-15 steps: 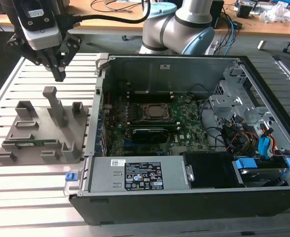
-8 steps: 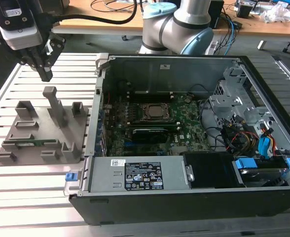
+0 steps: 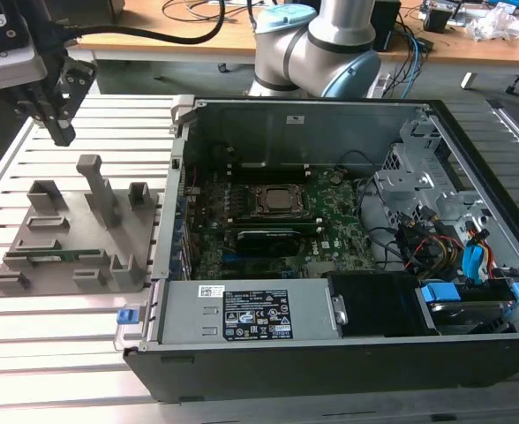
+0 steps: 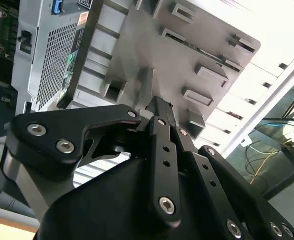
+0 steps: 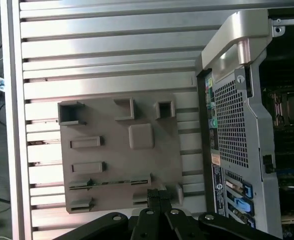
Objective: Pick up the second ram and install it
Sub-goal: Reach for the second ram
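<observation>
Gripper hangs over the back end of the grey fixture tray, fingers pressed together w/ nothing btwn them. I see the second ram on edge in a tray slot, well apart from the open PC case.

A grey plastic fixture tray with upright posts is lying flat on a slatted silver metal table, just beside an open grey computer case with a perforated wall. The second ram, a slim, long green circuit-board stick, is sitting on edge in one tray slot. The black gripper is hanging above the tray, fingertips pressing together, holding nothing.
</observation>
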